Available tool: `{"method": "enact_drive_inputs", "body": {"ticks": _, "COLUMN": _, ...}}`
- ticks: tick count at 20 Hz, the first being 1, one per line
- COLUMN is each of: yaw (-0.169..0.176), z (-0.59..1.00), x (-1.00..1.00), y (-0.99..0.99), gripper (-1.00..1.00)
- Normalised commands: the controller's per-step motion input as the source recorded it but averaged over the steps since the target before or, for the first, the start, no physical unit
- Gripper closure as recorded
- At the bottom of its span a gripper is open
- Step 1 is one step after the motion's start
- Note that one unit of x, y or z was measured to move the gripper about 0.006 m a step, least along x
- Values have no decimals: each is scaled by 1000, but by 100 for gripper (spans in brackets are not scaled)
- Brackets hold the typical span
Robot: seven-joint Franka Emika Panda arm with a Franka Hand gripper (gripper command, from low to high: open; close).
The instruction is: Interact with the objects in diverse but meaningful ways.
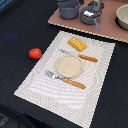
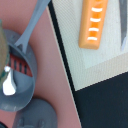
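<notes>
A red tomato (image 1: 35, 53) lies on the dark table off the exterior view's left side of the placemat (image 1: 42, 80). The yellow-orange ridged bread block (image 1: 77, 44) (image 2: 93, 22) rests on the mat's far part. My gripper (image 1: 95, 5) hangs at the top edge of the exterior view, just above a grey pot (image 1: 90, 17) on the pink board; its fingers can't be read in that view. In the wrist view that pot (image 2: 25, 95) holds a red striped item (image 2: 19, 65) and a white shiny item (image 2: 8, 83). One finger shows at the left edge there.
A round tan plate (image 1: 69, 65) sits mid-mat between an orange-handled knife (image 1: 88, 58) and fork (image 1: 74, 83). The pink board (image 1: 107, 31) also carries a second grey pot (image 1: 68, 9) and a pale bowl (image 1: 122, 16). A grey spatula handle rests across the pot.
</notes>
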Motion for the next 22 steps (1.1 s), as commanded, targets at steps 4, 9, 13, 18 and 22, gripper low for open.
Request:
{"method": "enact_drive_inputs", "body": {"ticks": 4, "yaw": -15, "z": -398, "x": -304, "y": -296, "gripper": -100}}
{"method": "enact_drive_inputs", "body": {"ticks": 9, "yaw": -1, "z": -454, "x": -444, "y": -150, "gripper": -100}}
{"method": "enact_drive_inputs", "body": {"ticks": 13, "yaw": 0, "z": -461, "x": -603, "y": -19, "gripper": -100}}
{"method": "enact_drive_inputs", "body": {"ticks": 18, "yaw": 0, "z": -458, "x": -679, "y": 0, "gripper": -100}}
{"method": "enact_drive_inputs", "body": {"ticks": 22, "yaw": 0, "z": -476, "x": -734, "y": 4, "gripper": -100}}
